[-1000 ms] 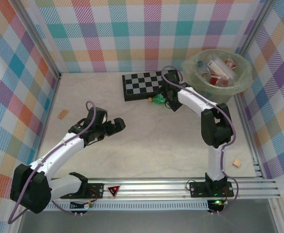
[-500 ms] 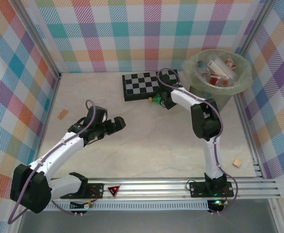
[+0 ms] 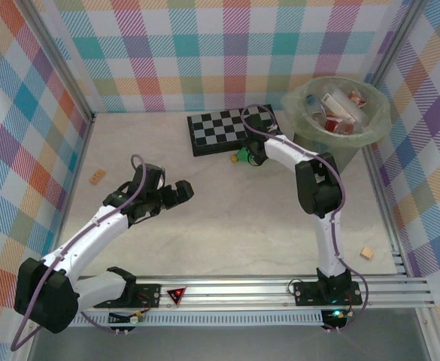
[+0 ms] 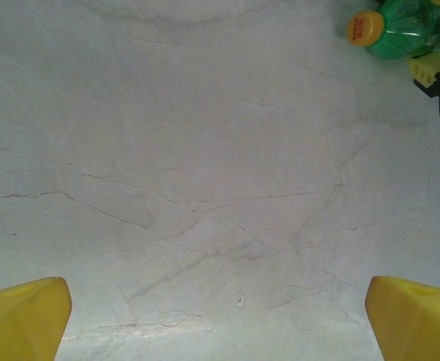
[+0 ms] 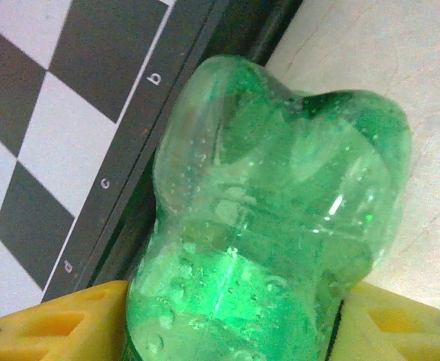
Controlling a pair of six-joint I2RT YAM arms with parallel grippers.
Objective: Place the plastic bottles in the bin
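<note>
A green bottle, clear plastic with an orange cap, lies on its side between the fingers of the right gripper. Its lobed end pokes out past the fingertips. It is gripped. The bin, round, pale grey-green and lined with a light-green bag, stands upright beyond that gripper and to its right. Several bottles with red and white labels lie piled inside.

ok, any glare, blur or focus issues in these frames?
Right wrist: the green bottle is very close and soft-edged, with small bright glints on the plastic; the checkerboard letters are readable. Left wrist: even light, the table veins are sharp, and the left jaws at the bottom corners are blurred. Top external: flat light, no glare, and the bin contents are small but distinct.
</note>
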